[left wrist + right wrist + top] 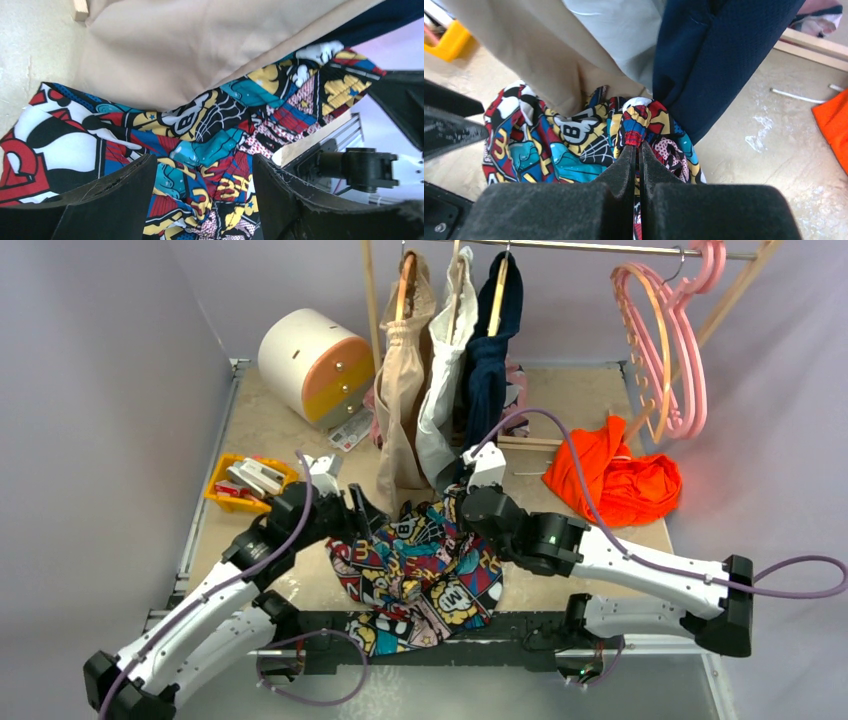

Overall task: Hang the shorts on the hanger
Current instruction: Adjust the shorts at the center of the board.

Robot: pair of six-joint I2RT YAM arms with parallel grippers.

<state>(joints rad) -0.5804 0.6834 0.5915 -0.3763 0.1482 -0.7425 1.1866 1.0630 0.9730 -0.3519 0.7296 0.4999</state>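
The comic-print shorts (430, 575) lie crumpled at the table's near middle, partly hanging over the front edge. My right gripper (462, 492) is shut on a bunched fold at their far edge, with fabric pinched between the pads (638, 148). My left gripper (352, 508) is open, its fingers spread above the shorts' left part (205, 200), and holds nothing. The peach-orange hanger (629, 345) hangs on the rail at the far right among pink hangers, far from both grippers.
Beige (403, 390), white (445, 380) and navy (490, 350) garments hang on wooden hangers just behind the shorts, the beige one brushing them. An orange garment (615, 478) lies at the right. A yellow bin (243, 485) and a white-orange drawer unit (315, 365) stand at the left.
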